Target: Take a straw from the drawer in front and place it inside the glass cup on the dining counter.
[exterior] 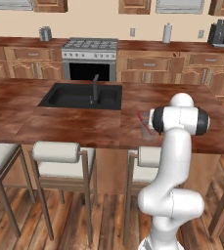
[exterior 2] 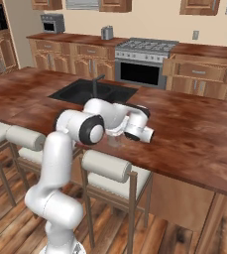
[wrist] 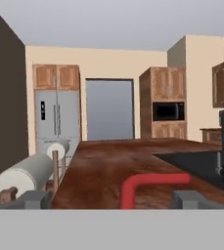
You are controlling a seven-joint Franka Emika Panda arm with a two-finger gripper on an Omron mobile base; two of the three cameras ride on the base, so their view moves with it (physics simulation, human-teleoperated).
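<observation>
So the glass cup (exterior: 146,128) is half covered by the arm's elbow in the left base view, and in the right base view the forearm blocks most of it. The straw (wrist: 145,185) is chopped off at the bottom of the hand view, so can't tell where its lower end sits.

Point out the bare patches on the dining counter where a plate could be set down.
The dining counter is bare left of the sink, and again right of it toward the far end. It is crowded at the front edge, where the gripper hangs by the glass cup with the straw.
</observation>
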